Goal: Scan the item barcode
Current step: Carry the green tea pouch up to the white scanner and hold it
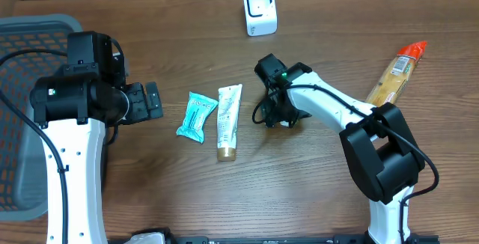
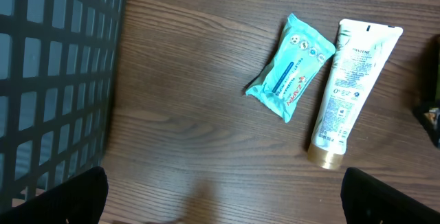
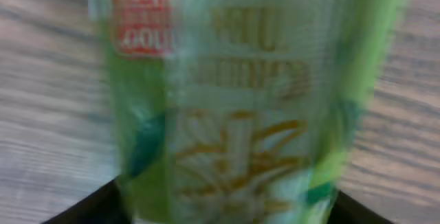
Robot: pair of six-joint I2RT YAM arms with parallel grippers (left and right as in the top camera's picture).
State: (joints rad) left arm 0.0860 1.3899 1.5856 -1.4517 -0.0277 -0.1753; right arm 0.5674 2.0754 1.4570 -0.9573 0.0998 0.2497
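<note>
A green packet (image 3: 234, 100) with red and yellow print fills the right wrist view, blurred. My right gripper (image 3: 223, 207) has a dark finger closing in on each side of it, low over the table. In the overhead view that gripper (image 1: 281, 117) sits mid-table and hides the packet. A white barcode scanner (image 1: 260, 10) stands at the back. My left gripper (image 1: 152, 102) is open and holds nothing, left of a teal wipes pack (image 1: 197, 116) and a white tube (image 1: 228, 120). From the left wrist, the gripper (image 2: 223, 200) faces the wipes pack (image 2: 292, 67) and the tube (image 2: 352, 80).
A grey mesh basket (image 1: 22, 109) stands at the table's left edge, and its wall (image 2: 55, 80) is close on the left in the left wrist view. A long pasta bag with an orange top (image 1: 395, 75) lies at the right.
</note>
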